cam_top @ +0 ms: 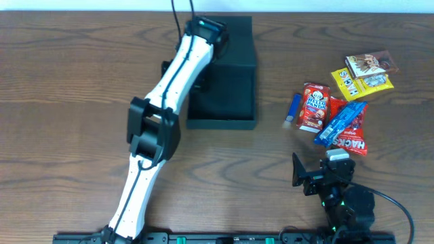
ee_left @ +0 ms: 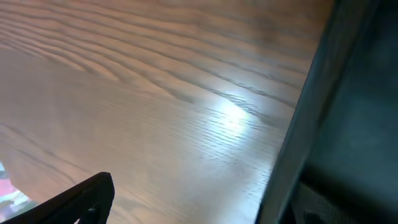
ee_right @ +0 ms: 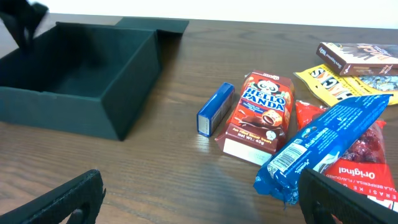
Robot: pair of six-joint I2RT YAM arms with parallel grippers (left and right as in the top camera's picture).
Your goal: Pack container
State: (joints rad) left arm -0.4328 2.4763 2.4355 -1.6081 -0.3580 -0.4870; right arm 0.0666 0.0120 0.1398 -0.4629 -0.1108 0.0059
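Container [cam_top: 230, 95] sits open at the rear centre of the table [cam_top: 68, 102], well left of the snack packets [cam_top: 339, 115]. Left gripper [cam_top: 205, 30] is at its rear left wall; its jaws are open. Right gripper [ee_right: 205, 199] is wide open and empty

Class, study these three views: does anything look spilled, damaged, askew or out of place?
Nothing looks spilled or damaged. The container sits open and looks empty; off to its side, the blue packet lies slanted across a red packet.
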